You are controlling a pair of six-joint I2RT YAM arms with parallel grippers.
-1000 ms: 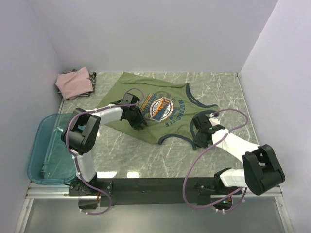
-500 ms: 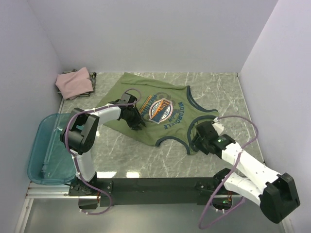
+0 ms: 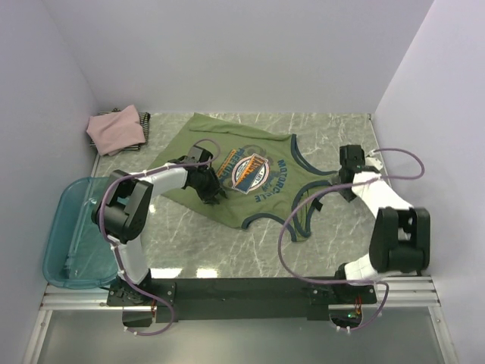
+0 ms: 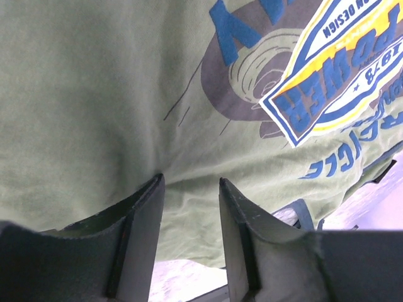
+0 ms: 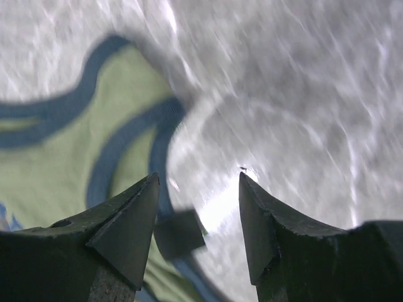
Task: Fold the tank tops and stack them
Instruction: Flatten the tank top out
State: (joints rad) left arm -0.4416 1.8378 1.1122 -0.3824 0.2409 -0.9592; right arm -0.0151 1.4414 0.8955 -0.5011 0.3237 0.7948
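Olive-green tank top (image 3: pixel 261 205) lies under parted left fingers (image 4: pixel 141 239), its strap (image 5: pixel 104 170) beside open right fingers (image 5: pixel 126 233).

This is a robotics lab test cell. Plain pale walls (image 3: pixel 227 53) box in a marble-patterned tabletop (image 3: pixel 227 246) on three sides. The left arm (image 3: pixel 129 216) and right arm (image 3: pixel 394 231) are bolted to a black base rail (image 3: pixel 242 290) at the near edge. Purple cables (image 3: pixel 282 235) loop loose, and a teal plastic bin (image 3: pixel 61 250) sits at the left.
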